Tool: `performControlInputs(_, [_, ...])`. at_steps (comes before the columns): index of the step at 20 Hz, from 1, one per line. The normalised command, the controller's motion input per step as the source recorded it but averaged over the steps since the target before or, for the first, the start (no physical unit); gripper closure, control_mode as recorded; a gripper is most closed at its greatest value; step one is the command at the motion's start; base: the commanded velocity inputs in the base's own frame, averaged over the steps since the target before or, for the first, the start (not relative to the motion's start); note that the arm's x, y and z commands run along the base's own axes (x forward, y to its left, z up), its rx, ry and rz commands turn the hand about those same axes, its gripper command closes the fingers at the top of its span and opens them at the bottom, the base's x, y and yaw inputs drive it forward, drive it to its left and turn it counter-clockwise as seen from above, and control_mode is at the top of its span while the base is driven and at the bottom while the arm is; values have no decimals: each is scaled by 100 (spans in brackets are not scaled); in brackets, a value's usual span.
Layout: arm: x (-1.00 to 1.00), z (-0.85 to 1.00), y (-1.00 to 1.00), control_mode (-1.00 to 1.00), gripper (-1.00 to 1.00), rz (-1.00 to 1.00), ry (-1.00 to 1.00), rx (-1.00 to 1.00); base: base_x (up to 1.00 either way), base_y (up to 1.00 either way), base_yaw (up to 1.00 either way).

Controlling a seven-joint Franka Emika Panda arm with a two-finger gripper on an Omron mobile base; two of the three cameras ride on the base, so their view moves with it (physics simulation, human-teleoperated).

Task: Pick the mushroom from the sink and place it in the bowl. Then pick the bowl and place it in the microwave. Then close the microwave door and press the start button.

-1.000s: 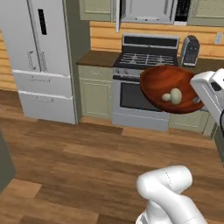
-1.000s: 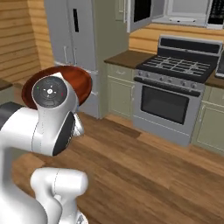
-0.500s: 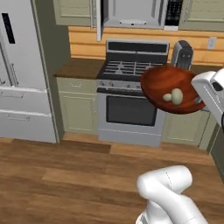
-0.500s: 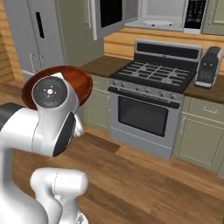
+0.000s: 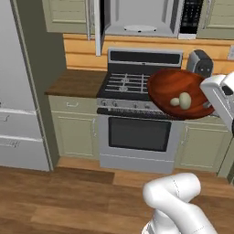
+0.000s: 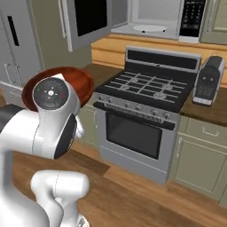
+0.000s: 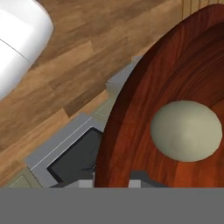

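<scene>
The pincer is pinching the rim of the bowl at the bottom of the hand view, one finger on each side of the rim. The bowl is sitting up in the air at the right middle of the left base view, in front of the stove and apart from it. It is tipping a little. The mushroom is lying inside the bowl, near its low side.

In the right base view the bowl is peeking out behind the white arm at the left.

The microwave is hanging at the top of the frame, above the stove. The microwave door is standing wide open. A white plate is lying inside.

A dark coffee machine is sitting on the counter right of the stove.
</scene>
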Motion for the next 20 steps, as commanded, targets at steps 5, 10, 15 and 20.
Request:
performControlInputs(5, [0,0,0,100,100,0,0,0,100,17,-9])
performControlInputs(10, [0,0,0,100,100,0,0,0,100,2,-2])
performControlInputs(15, [0,0,0,100,100,0,0,0,100,0,0])
performControlInputs(20, [0,0,0,100,100,0,0,0,100,0,9])
